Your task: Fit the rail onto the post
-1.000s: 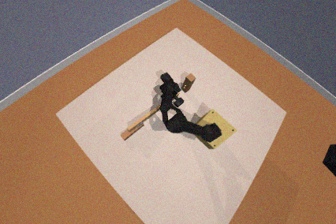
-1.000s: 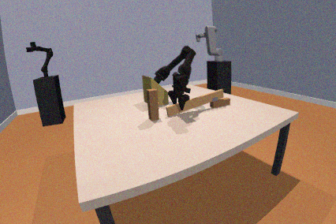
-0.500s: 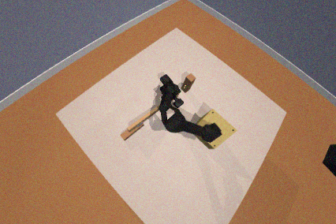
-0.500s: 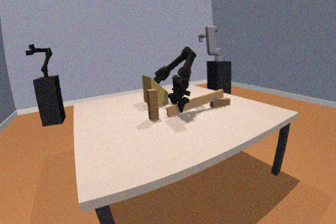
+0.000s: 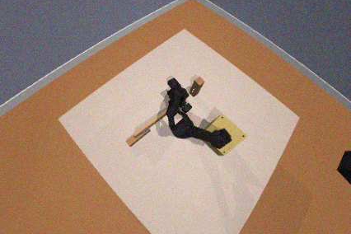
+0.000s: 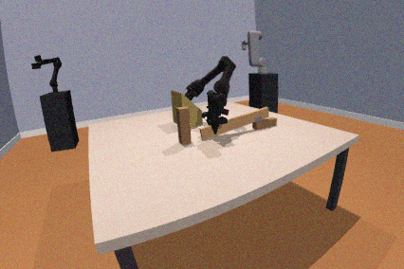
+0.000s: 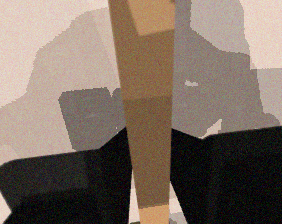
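Note:
The long wooden rail (image 5: pixel 150 124) (image 6: pixel 244 120) (image 7: pixel 147 115) slopes down from its far end at the low footboard block (image 5: pixel 133 140) (image 6: pixel 266 124) to its near end, at or just above the table. The upright wooden post (image 5: pixel 197 86) (image 6: pixel 184 127) stands a short gap beyond the near end. Two small light spots on it in the top view look like the pegs. My gripper (image 6: pixel 215 128) (image 7: pixel 142 130) is shut on the rail close to its near end, one finger on each side. The holes in the rail's end and the bracket's inside are hidden.
An olive-yellow board (image 5: pixel 235 130) (image 6: pixel 193 115) is at the arm's base, behind the post in the exterior view. The white table (image 5: pixel 185 193) (image 6: pixel 152 184) carries everything. Two other arms stand on black pedestals (image 6: pixel 59 122) (image 6: pixel 264 90) away from the table.

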Tool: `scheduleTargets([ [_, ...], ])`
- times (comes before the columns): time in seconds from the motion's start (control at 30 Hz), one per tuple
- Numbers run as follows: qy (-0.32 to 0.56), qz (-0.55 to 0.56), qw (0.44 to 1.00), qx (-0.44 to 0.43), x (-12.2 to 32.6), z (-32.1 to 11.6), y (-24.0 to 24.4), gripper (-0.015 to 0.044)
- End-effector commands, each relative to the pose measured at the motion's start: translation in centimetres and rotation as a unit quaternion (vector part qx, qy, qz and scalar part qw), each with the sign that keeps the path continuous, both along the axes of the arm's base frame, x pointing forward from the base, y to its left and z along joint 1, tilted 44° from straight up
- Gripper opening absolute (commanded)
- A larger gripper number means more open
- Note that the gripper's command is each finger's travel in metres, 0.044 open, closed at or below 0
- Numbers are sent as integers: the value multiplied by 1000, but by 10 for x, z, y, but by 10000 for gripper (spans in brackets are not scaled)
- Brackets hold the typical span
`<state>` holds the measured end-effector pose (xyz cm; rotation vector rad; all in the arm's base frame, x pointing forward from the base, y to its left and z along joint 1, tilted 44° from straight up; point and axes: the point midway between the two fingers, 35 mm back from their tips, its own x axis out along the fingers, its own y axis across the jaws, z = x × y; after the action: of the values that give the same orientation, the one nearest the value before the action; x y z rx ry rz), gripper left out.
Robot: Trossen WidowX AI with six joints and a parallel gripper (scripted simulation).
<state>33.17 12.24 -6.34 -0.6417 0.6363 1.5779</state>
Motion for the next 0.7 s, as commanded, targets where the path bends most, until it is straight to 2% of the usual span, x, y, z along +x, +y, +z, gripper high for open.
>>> scheduleTargets([
  [0.0,2,-1,1000,1,0,0,0,26],
  [0.03,2,-1,1000,1,0,0,0,0],
  [0.67,2,-1,1000,1,0,3,-3,0],
])
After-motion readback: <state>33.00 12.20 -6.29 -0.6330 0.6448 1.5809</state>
